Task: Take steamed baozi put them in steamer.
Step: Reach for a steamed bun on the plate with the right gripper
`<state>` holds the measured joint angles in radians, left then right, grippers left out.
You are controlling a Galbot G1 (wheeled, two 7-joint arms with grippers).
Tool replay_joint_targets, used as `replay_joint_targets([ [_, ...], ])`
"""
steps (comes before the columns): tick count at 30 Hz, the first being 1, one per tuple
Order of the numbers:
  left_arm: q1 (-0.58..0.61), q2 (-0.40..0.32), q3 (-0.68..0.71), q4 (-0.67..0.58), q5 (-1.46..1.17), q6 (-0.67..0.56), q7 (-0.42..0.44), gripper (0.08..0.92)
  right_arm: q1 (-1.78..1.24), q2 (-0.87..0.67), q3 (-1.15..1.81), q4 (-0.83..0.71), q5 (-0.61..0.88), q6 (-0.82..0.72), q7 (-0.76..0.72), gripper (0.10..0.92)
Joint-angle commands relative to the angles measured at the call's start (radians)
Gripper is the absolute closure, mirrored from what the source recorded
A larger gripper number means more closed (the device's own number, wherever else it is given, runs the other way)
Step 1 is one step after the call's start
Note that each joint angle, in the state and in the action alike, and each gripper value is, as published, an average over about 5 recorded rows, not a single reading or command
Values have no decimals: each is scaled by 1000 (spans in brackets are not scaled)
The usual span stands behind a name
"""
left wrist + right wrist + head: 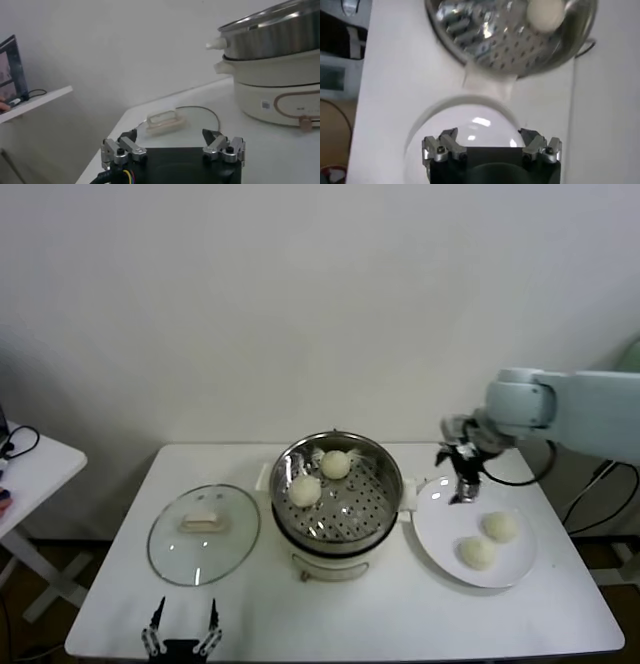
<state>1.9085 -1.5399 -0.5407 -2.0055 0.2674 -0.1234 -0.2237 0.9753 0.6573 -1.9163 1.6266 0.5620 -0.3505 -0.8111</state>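
Note:
The shiny steamer (388, 471) stands mid-table on its cream pot base, and two steamed baozi (335, 465) (305, 490) lie on its perforated floor. Two more baozi (499, 526) (477, 553) rest on the white plate (440, 522) to the right. My right gripper (461, 492) hangs open and empty over the plate's far left edge, between the steamer and the plate's buns. Its wrist view shows the open gripper (490, 140) above the plate (465, 122), with the steamer (485, 42) and one baozi (545, 12) beyond. My left gripper (182, 624) is parked open at the table's front edge.
A round glass lid (203, 534) with a pale handle lies flat left of the steamer; the left wrist view shows that lid handle (166, 121) just past the open left gripper (172, 140). A small side table (30, 459) stands at far left.

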Motion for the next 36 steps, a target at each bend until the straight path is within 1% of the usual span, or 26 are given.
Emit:
replay_joint_targets([
  [1,-1,-2,-3,-11,-4,3,-4,177,-242,-213,70,-43,-214,58,-25,203],
  [6,-4,-7,-9,-8,-3,6,-3,177,-415,-193,199,-132,-264,74,-33,203],
  [15,-5,-14,-28,3,-3,7,-3,177,-567,-159,338,-193,-293,72,-25,203],
  [24,-4,-19,-30,11,5,5,-5,177,-667,-128,456,-230,-295,67,-8,203],
  [36,-7,-18,-30,14,7,6,-8,177,-723,-116,520,-243,-318,68,5,204],
])
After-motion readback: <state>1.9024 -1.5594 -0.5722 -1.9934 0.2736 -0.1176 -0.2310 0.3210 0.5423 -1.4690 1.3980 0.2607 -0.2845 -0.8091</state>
